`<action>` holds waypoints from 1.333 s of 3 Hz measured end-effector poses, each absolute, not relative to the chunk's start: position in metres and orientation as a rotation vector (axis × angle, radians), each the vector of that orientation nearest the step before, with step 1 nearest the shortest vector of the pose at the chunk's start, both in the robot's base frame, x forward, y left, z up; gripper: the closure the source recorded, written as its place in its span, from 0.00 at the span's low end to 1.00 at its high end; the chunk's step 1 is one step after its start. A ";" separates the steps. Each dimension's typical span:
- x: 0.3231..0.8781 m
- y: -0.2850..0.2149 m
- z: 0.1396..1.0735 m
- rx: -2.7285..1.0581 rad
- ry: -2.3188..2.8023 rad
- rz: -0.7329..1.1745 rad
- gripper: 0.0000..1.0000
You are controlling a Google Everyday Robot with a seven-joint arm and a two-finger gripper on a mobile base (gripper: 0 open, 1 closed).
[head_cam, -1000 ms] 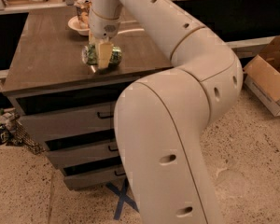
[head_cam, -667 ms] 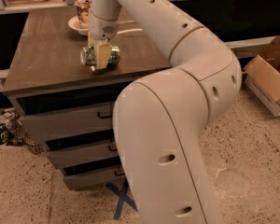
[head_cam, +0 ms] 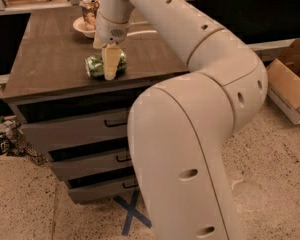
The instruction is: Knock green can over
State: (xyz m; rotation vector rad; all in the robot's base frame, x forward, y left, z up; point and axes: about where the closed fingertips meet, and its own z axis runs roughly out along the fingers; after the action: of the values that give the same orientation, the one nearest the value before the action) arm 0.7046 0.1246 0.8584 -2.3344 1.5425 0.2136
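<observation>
Where the dark brown wooden table (head_cam: 45, 59) nears its front edge, the small green metallic can (head_cam: 94, 66) lies, seemingly on its side. Just in front of it hangs the cream tool (head_cam: 110, 70) at the arm's end — wide open. Further back, an orange-copper can (head_cam: 90, 6) stands in a white dish (head_cam: 80, 27).

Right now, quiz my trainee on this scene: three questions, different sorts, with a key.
1. True or false: the green can is on the floor.
2. The gripper is: A) over the cardboard box; B) at the green can, above the cabinet top; C) down by the drawers.
3. Which shape does the blue tape on the floor form?
Key: 1 false; 2 B; 3 an X.
</observation>
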 end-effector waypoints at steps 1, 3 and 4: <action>0.704 0.123 0.860 -2.299 1.566 0.205 0.00; 0.705 0.123 0.864 -2.248 1.580 0.186 0.00; 0.706 0.117 0.868 -2.185 1.594 0.208 0.00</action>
State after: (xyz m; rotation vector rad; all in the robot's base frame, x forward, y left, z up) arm 0.7062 0.1166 0.8683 -2.1845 1.5940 0.2078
